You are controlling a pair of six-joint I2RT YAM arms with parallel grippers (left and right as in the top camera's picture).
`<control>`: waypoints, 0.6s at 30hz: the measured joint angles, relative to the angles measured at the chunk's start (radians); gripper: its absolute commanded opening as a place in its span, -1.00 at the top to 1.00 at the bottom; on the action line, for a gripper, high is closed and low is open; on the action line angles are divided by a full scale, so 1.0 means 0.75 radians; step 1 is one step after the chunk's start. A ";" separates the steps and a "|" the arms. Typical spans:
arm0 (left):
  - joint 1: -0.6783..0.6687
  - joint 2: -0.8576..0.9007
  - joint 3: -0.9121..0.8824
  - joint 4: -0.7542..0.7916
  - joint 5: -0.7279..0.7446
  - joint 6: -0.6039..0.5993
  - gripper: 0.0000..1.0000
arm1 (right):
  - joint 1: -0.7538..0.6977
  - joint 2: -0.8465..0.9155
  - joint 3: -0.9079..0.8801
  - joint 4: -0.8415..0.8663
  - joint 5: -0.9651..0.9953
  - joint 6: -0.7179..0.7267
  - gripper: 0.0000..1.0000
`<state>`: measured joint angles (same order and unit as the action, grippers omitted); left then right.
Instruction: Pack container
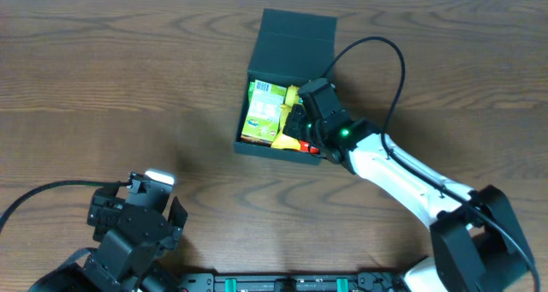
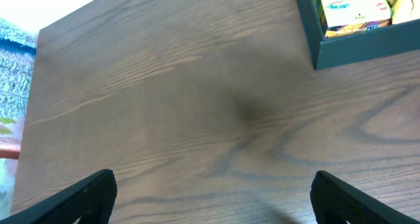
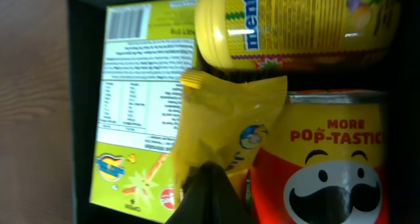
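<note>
Right wrist view: right gripper (image 3: 210, 181) pinches packet (image 3: 226, 119) inside container (image 3: 82, 119); thin grip could slip, snagging can (image 3: 328, 171). Left gripper (image 2: 213, 188) idles open.

A brown wooden table (image 1: 128, 86) fills the scene. A light-green carton (image 3: 138, 106) lies flat. On its right, at the far side, a yellow Mentos bottle (image 3: 295, 27) lies on its side, and a red Pringles can (image 3: 328, 165) lies nearer. A yellow sachet (image 3: 223, 125) lies between them and overlaps the right edge of the carton. A black cable (image 1: 390, 52) arcs over the table on the right.
</note>
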<state>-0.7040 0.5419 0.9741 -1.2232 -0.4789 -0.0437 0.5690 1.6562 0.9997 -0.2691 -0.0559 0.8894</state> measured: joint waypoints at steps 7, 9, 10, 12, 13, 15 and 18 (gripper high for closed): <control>0.000 0.000 0.000 0.000 0.000 0.000 -0.91 | 0.001 0.094 0.000 0.026 -0.021 -0.001 0.98; 0.000 0.000 0.000 0.000 0.000 0.001 -0.91 | 0.001 0.101 0.000 0.003 -0.025 0.000 0.97; 0.000 0.000 0.000 0.000 0.000 0.001 -0.91 | 0.001 0.098 0.000 -0.009 -0.025 0.002 0.97; 0.000 0.000 0.000 0.001 0.000 0.000 -0.91 | 0.001 0.074 0.000 -0.032 -0.025 0.003 0.97; 0.000 0.000 0.000 0.000 0.000 0.001 -0.91 | 0.001 0.050 0.000 -0.048 -0.024 0.004 0.97; 0.000 0.000 0.000 0.000 0.000 0.000 -0.91 | 0.001 -0.009 0.000 -0.091 -0.020 0.004 0.98; 0.000 0.000 0.000 0.000 0.000 0.000 -0.91 | 0.001 -0.133 0.000 -0.152 -0.010 0.005 0.97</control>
<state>-0.7040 0.5419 0.9741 -1.2232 -0.4789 -0.0437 0.5697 1.5566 0.9997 -0.3828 -0.0635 0.8928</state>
